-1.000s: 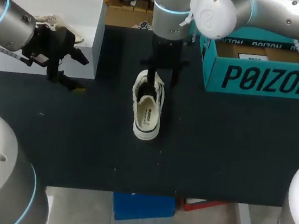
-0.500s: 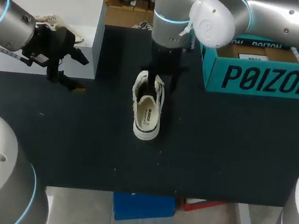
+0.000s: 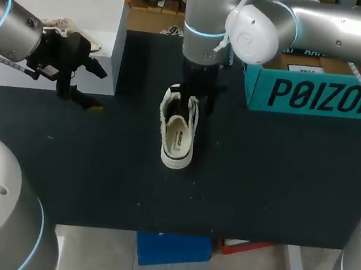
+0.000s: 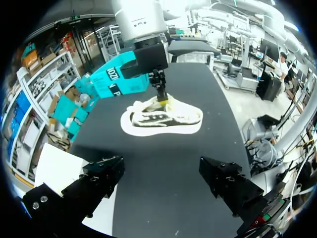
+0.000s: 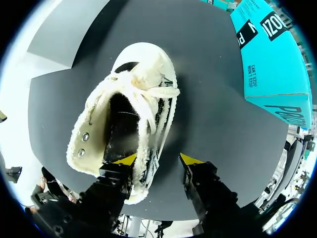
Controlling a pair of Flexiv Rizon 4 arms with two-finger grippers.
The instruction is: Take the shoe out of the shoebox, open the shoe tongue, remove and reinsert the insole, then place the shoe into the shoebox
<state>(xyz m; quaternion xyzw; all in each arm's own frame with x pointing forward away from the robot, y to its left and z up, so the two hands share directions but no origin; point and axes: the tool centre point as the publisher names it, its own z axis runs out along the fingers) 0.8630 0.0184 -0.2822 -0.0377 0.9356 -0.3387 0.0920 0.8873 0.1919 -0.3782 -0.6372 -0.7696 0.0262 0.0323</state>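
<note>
Black matte table (image 3: 279, 187), evenly lit, spans the middle of the head view; near edge crosses the lower frame.

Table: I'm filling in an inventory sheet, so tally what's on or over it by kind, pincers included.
Shoes: 1, the shoe
Boxes: 2, the teal box and the white box
Pincers: 2, the left pincer and the right pincer
Total: 5
Not counted: a pale item in the white box, too unclear to name.
</note>
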